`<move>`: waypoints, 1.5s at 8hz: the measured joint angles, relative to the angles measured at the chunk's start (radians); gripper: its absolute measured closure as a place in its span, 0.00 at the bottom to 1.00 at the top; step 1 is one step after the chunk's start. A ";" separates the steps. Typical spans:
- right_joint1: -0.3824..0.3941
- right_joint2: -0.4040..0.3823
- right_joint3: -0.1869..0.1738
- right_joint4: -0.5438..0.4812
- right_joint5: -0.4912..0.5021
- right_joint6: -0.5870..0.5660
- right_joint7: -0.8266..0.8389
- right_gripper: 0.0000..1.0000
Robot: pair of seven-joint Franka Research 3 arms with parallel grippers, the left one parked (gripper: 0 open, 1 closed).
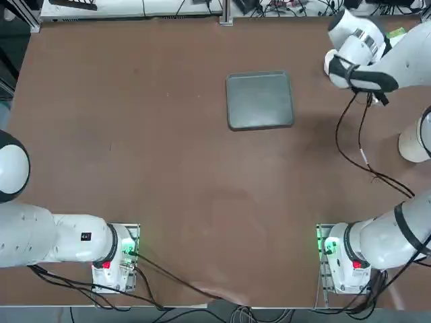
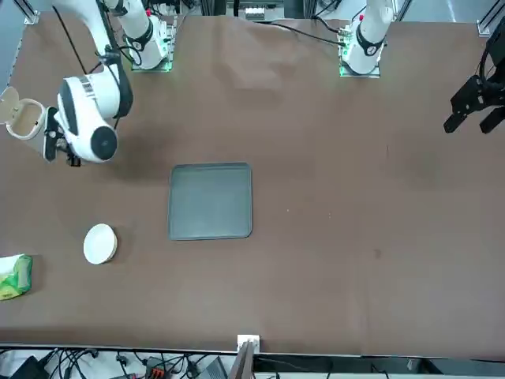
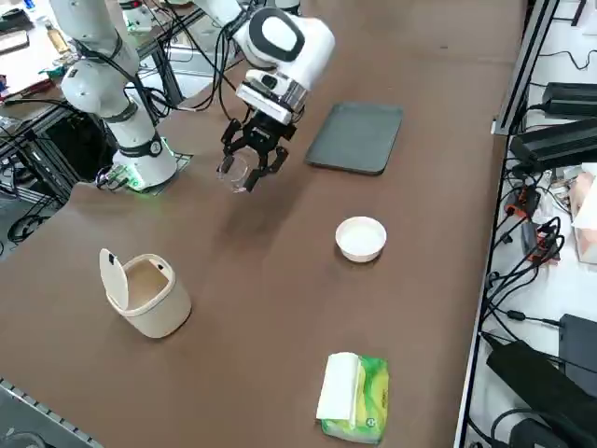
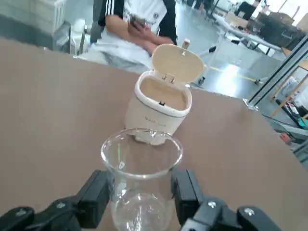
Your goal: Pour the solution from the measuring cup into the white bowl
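- Top view: the grey tray [image 1: 260, 100] lies flat on the brown bench [image 1: 168, 168], apart from the work; the right arm [image 1: 404, 60] hides the bowl's area.
- Front view: the white bowl [image 2: 99, 244] sits upright between the tray and a green packet [image 2: 16, 276], with room around it, probably so a pour can reach it freely.
- Right side view: the claw [image 3: 250, 157] carries the measuring cup [image 3: 233, 171] above the bench, well apart from the bowl, so it likely must travel there before tipping. Cables [image 3: 522, 280] crowd beyond the bench edge.
- Right wrist view: the claw is closed on the glass, a finger against either side, presumably leaving the mouth free for pouring; I cannot tell the liquid level. A lidded bin [image 4: 156, 108] stands open behind. Past the bench, a person [image 4: 130, 53] sits holding a phone [image 4: 137, 20].
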 joint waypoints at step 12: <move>0.109 0.296 0.007 0.002 -0.136 0.075 0.619 0.26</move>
